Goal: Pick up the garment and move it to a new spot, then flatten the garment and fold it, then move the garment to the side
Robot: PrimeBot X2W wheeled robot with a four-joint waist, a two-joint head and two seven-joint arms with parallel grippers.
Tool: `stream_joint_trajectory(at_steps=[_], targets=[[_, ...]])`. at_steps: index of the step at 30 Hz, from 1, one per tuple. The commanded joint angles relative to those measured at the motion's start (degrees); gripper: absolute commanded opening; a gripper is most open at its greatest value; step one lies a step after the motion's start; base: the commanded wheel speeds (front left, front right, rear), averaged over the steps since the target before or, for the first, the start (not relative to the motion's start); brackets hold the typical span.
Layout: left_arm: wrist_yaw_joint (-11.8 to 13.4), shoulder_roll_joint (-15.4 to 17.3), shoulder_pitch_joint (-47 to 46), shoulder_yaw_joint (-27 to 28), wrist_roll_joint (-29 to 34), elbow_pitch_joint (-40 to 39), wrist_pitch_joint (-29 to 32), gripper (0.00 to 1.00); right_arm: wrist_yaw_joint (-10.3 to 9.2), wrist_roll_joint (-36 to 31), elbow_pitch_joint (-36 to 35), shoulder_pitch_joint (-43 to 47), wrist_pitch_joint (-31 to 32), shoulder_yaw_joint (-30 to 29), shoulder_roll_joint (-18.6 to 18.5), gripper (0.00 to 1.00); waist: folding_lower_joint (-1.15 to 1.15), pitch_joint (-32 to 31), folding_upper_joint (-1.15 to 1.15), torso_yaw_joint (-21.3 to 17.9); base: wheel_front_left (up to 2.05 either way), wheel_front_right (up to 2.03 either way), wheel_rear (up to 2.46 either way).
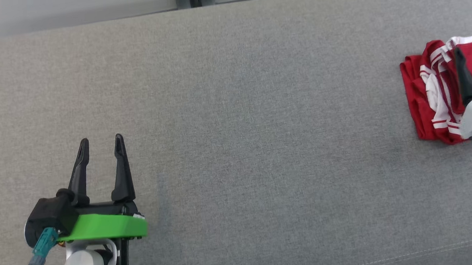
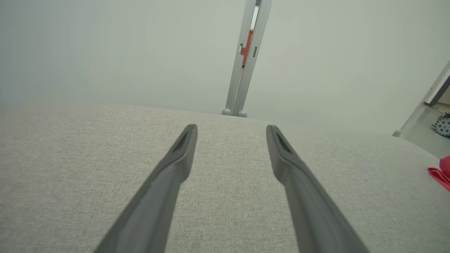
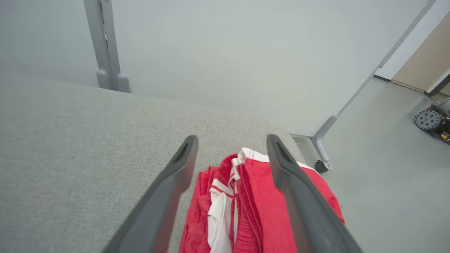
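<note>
All steps look done: garment [image 1: 415,96] folded at 3 o'clock, set aside; right jaws spread over it, left jaws spread, idle.

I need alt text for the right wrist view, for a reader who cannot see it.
The right gripper, open, is above a folded red and white garment lying near the end of a grey cushion. Behind are a pale wall and a grey floor.
</note>
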Motion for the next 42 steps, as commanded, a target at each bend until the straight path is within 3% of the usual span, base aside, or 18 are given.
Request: stream_joint_trajectory(at_steps=[1, 8, 18, 27, 42], targets=[[0.39, 0.19, 1.30, 0.47, 0.01, -0.02, 0.00, 1.00, -0.09, 0.34, -1.83, 2.36, -1.68, 0.19, 1.58, 1.00, 0.00, -5.64, 0.00, 0.31, 0.00, 0.00, 0.00], [1.52, 0.19, 4.88, 2.58, 1.91, 0.70, 0.00, 1.00, -0.09, 2.93, -7.86, 10.19, -6.19, -0.04, 9.57, 1.00, 0.00, -9.92, 0.00, 1.14, 0.00, 0.00, 0.00], [1.30, 0.19, 7.73, 3.36, 1.93, 3.29, 0.00, 1.00, -0.09, 2.85, -6.34, 16.10, -8.79, 1.08, 15.93, 1.00, 0.00, -12.90, 0.00, 1.59, 0.00, 0.00, 0.00], [1.48, 0.19, 9.01, 2.57, 1.31, 5.24, 0.00, 1.00, -0.09, 2.71, -1.64, 17.68, -10.74, 2.06, 18.51, 1.00, 0.00, -14.50, 0.00, 0.79, 0.00, 0.00, 0.00], [2.29, 0.19, 8.88, 1.37, 1.09, 6.15, 0.01, 1.00, -0.09, 3.63, 0.11, 16.85, -11.19, 3.78, 19.18, 1.00, 0.00, -14.50, 0.00, 0.45, 0.00, 0.00, 0.00]])
